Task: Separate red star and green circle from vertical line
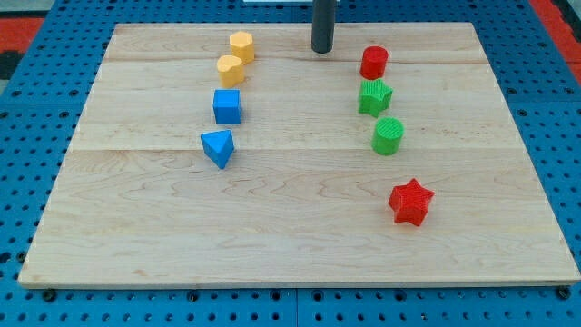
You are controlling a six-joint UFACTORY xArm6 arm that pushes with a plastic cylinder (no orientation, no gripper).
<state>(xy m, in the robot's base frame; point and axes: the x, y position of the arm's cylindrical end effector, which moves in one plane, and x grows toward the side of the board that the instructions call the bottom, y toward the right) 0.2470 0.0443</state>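
1. Tool: a straight dark rod with no jaws to part or clamp; my tip [322, 51] rests on the pale wooden table [290, 245] near the view's top, touching no block.
2. Right-hand line, top to bottom: red plastic cylinder [374, 63], green plastic star-like block [374, 96], green plastic circle [388, 136], red plastic star [410, 202].
3. Task items: the green circle sits just below the green star-like block; the red star lies apart, lowest.
4. Advice: approach each from the view's left and push squarely through its centre toward the view's right, avoiding neighbours.
5. Left-hand line: two yellow blocks [235, 57], blue cube [227, 106], blue wedge [218, 147]; leave alone.
6. Obscured: the rod's upper length is cut off; the yellow shapes are unclear.
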